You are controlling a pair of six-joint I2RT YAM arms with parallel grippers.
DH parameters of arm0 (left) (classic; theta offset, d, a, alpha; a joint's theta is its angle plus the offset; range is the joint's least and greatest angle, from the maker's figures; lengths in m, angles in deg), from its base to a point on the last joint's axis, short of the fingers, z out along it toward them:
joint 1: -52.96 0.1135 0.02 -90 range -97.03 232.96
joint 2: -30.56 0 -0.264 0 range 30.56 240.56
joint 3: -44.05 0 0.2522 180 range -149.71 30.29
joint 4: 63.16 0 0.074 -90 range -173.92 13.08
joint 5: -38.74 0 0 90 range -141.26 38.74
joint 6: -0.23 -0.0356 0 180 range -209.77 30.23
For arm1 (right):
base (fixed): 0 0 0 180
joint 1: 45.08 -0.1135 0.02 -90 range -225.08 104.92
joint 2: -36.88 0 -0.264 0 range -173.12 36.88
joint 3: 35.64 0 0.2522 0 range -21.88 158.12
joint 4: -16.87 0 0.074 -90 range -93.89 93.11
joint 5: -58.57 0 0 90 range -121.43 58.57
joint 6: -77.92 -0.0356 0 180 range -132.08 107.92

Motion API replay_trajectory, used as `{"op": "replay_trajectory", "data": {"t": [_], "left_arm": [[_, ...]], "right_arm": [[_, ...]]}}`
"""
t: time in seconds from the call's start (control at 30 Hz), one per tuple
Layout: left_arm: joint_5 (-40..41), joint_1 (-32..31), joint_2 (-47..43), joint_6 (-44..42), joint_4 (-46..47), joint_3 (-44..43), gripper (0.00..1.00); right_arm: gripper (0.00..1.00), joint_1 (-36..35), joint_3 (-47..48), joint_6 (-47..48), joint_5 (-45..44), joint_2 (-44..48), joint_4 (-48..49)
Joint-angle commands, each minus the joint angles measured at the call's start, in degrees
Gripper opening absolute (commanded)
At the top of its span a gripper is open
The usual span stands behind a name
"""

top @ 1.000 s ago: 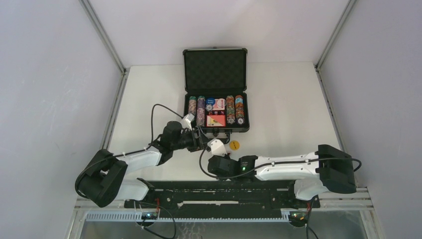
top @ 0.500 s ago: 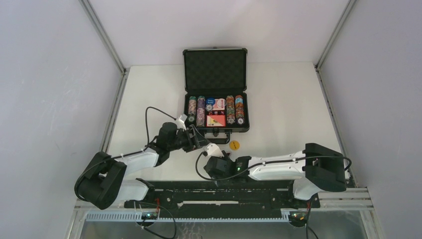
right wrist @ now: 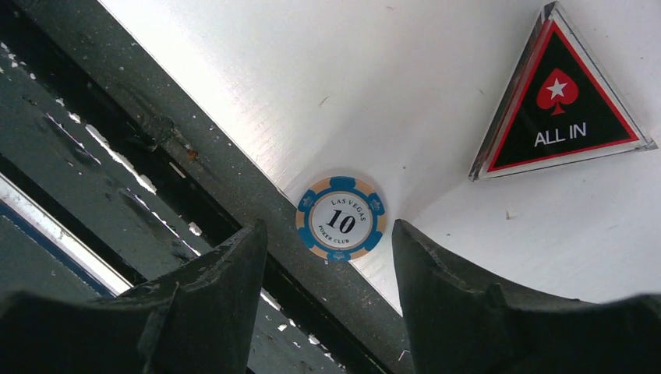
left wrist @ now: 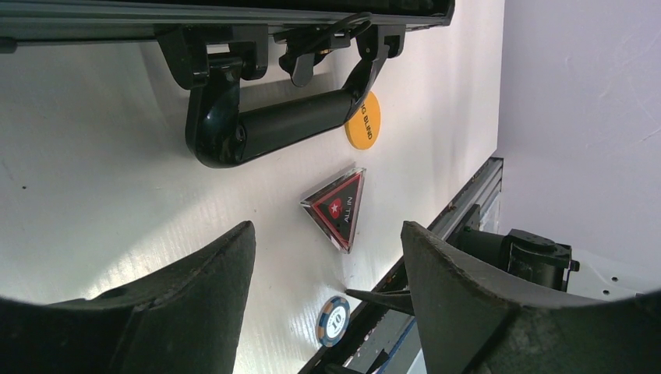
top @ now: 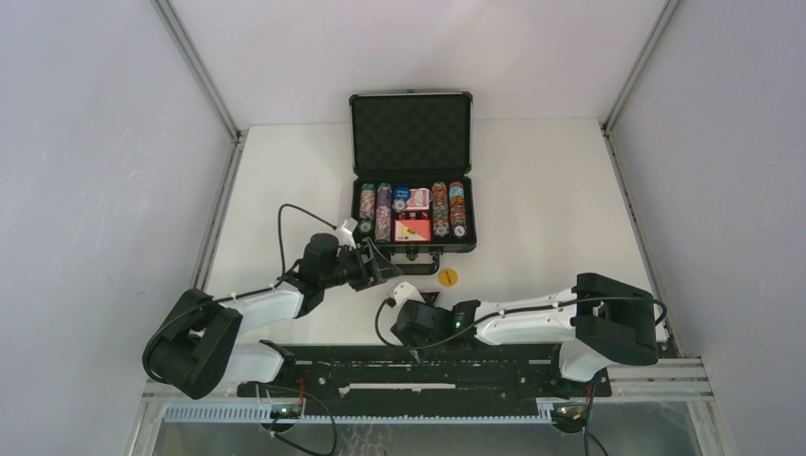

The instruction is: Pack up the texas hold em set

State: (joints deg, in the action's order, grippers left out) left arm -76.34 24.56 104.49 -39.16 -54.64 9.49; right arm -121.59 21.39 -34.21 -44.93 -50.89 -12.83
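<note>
At the near edge of the white table [top: 551, 190], beside the black rail, a blue-and-cream poker chip marked 10 [right wrist: 341, 218] is lying flat. The right gripper [right wrist: 327, 257] is hanging over it, fingers spread and gripping nothing. Just beyond, a clear triangular red-and-black "ALL IN" button [right wrist: 565, 109] is resting flat, with the left gripper [left wrist: 327, 234] spread wide to the left of it, also holding nothing. Farther on, a round orange blind button [left wrist: 363, 121] is sitting beside the black case handle [left wrist: 288, 125]. The small black foam-lined briefcase [top: 411, 133] is lying open, its long axis running left to right, handle pointing toward the arms, lid standing at the far side.
</note>
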Motion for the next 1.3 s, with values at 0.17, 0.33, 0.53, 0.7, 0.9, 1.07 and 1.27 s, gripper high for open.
{"op": "replay_trajectory", "data": {"t": [0.17, 0.33, 0.53, 0.7, 0.9, 1.07, 1.27], "left_arm": [[-0.7, 0.3, 0.6, 0.5, 3.3, 0.1, 0.74], [-1.0, 0.3, 0.7, 0.6, 3.5, 0.2, 0.73], [-1.1, 0.3, 0.6, 0.7, 3.6, 0.3, 0.74], [-1.2, 0.3, 0.8, 0.7, 3.7, 0.3, 0.74], [-1.4, 0.3, 0.9, 1.0, 4.1, 0.4, 0.73], [-1.6, 0.3, 1.0, 1.1, 4.4, 0.5, 0.73], [-1.7, 0.3, 1.0, 1.2, 4.5, 0.5, 0.73]], "right_arm": [[0.65, 0.2, 0.9, 1.8, 0.4, -1.1, 1.3], [0.63, 0.2, 0.9, 1.5, 0.1, -1.8, 0.8], [0.60, 0.1, 1.3, 1.0, -0.5, -2.7, -0.1], [0.57, 0.1, 1.4, 0.9, -0.6, -3.2, -0.6], [0.60, -0.6, 1.4, 1.0, -0.5, -3.7, -1.2], [0.61, -1.0, 1.3, 1.2, -0.1, -3.9, -1.3], [0.61, -1.3, 0.9, 1.0, 0.0, -3.5, -1.9]]}}
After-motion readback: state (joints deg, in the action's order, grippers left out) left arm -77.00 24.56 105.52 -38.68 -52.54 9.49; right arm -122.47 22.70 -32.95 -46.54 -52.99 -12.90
